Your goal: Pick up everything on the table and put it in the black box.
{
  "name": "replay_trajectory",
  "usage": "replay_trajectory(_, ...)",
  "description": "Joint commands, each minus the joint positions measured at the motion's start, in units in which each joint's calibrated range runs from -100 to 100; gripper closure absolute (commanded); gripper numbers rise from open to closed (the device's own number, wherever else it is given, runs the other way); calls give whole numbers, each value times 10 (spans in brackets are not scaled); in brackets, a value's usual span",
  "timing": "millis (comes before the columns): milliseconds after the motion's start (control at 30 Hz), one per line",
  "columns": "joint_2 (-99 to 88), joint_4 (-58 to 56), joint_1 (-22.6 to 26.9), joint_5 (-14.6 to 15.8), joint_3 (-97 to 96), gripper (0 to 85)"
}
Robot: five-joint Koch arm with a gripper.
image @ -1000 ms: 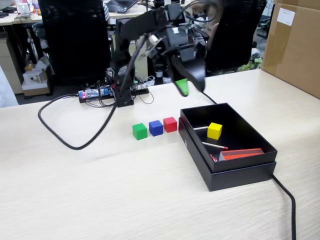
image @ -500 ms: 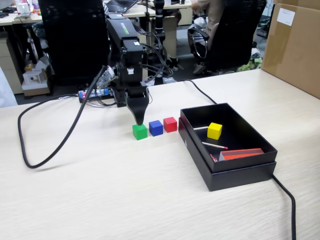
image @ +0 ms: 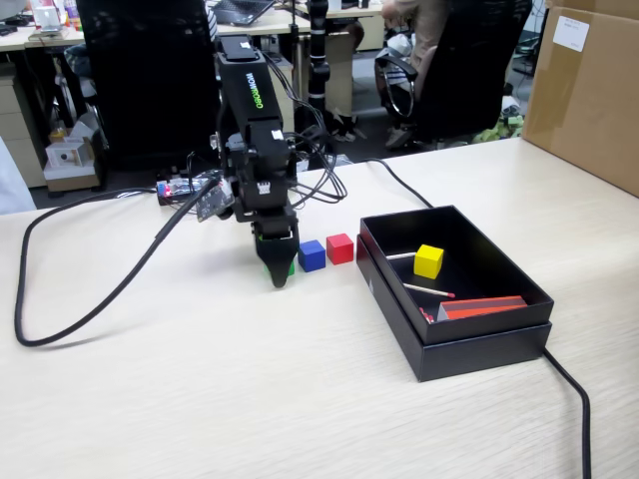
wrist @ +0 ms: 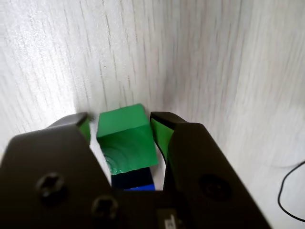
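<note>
**Green cube sits between the open jaws**

I see the end effector [image: 279,274] down at the bench [image: 250,399], tips pointing straight at the surface, toward the back edge and well short of the right edge. In the wrist view the end effector [wrist: 120,130] straddles the green cube [wrist: 126,138]: one green-lined jaw stands on each side of it. A thin strip of bench shows between the cube and the jaw on the left of that view; on the right the gap is narrower still, and I cannot tell whether that jaw touches. So the jaws are parted slightly wider than the cube and have no firm hold of it. In the fixed view only a sliver of the green cube [image: 290,267] shows beside the black jaw, resting on the bench.

The blue cube [image: 312,254] lies just beside the green one, to its right in the fixed view, and the red cube [image: 339,247] follows it in the same row; the two look to be touching or nearly so. In the wrist view a bit of the blue cube [wrist: 136,182] peeks out behind the green one, between the jaws.

The black box [image: 499,319] stands near the right end of that row, close to the red cube. The yellow cube [image: 428,260] lies inside it, toward its back part.
</note>
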Motion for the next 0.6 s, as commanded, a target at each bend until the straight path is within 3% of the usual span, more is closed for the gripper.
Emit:
replay_trajectory(0,2,46,-3,0,31,731)
replay_trajectory(267,-114,21,-11,-9,113,754)
replay_trajectory(367,-121,-41,30,11,350,753)
replay_trajectory(567,58,-55,93,23,597,753)
